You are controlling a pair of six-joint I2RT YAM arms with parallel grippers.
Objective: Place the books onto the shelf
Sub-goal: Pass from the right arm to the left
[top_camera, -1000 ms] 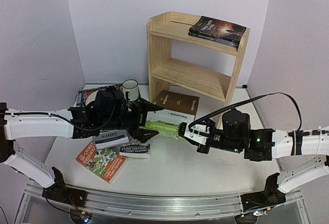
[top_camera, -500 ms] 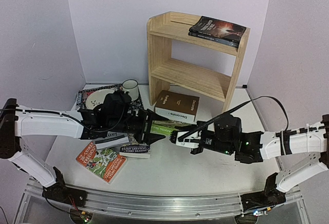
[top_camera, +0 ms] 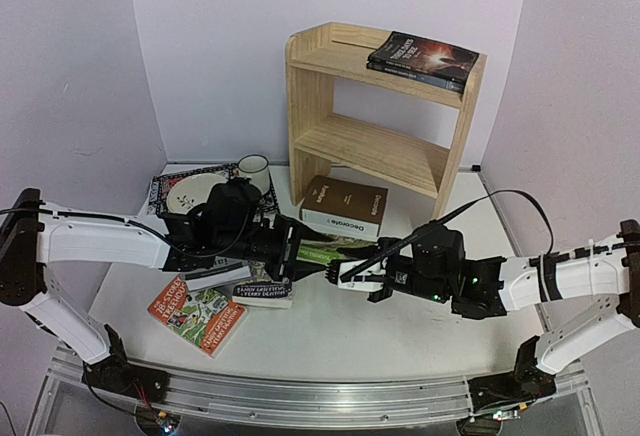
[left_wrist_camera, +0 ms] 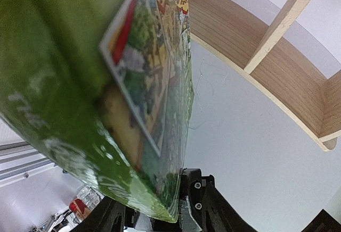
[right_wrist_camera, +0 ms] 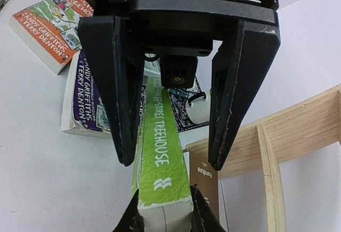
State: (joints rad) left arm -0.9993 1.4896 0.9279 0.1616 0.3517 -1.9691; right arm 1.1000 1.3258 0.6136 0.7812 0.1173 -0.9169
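**Green book gripped at one end, straddled at the other, in front of shelf**

The green book (right_wrist_camera: 160, 152) is held above the surface (top_camera: 400, 346), out in front of the shelf (top_camera: 380, 146) and near the brown-and-white book (top_camera: 345, 208), which lies flat at the shelf's foot. The green book's spine is turned toward the right wrist camera.

The right end effector (right_wrist_camera: 165, 210) is clamped on the near end of the green book, with one finger pressed on each cover. The left end effector (top_camera: 290, 246) is about half open. Its jaws are placed either side of the book's far end, and a gap is seen on both sides, so nothing is gripped by it.

Two dark books (top_camera: 425, 59) are stacked flat on the shelf's top board, toward its right end. An orange book (top_camera: 197, 313), a dark blue book (top_camera: 262, 293) and a grey book (top_camera: 215, 274) are left on the surface under the left arm. A mug (top_camera: 253, 171) and a plate (top_camera: 190, 191) are seen on a patterned mat (top_camera: 165, 188) behind that arm.
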